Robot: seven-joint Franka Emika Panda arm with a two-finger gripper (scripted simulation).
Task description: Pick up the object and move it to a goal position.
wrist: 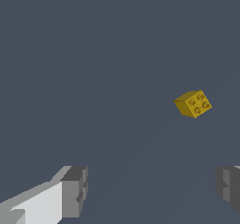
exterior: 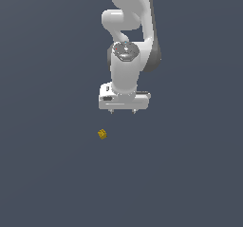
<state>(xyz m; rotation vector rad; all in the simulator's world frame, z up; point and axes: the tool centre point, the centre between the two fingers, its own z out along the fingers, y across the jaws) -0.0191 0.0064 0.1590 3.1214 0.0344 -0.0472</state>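
Simulated scene, plain dark grey-blue ground all around. White robot arm [exterior: 127, 41] hanging down from the top of the exterior view, wrist pointing straight at the ground. Gripper [exterior: 122, 111] spread wide, two short fingertips [exterior: 111, 111] poking out below the white bar, nothing between them, nothing held. In the wrist view, two grey fingers [wrist: 75, 191] well apart at opposite edges, empty ground between.

Small mustard-yellow block [exterior: 102, 134] lying on the ground, apart from the gripper, nearer the camera in the exterior view and a little toward that view's left. Same block [wrist: 193, 103] clearer in the wrist view: studded face with four round bumps, turned at an angle to the fingers, sitting off to one side rather than centred in the gap. No goal marker visible in either view.

Step in hand, by the look of it: the approach, with the grasp not yet begun. Next move likely calls for shifting sideways until centred over the block, possibly turning the wrist to square the fingers with its flat sides, then lowering with fingers kept wide before closing. Small target, so little room for error in alignment.
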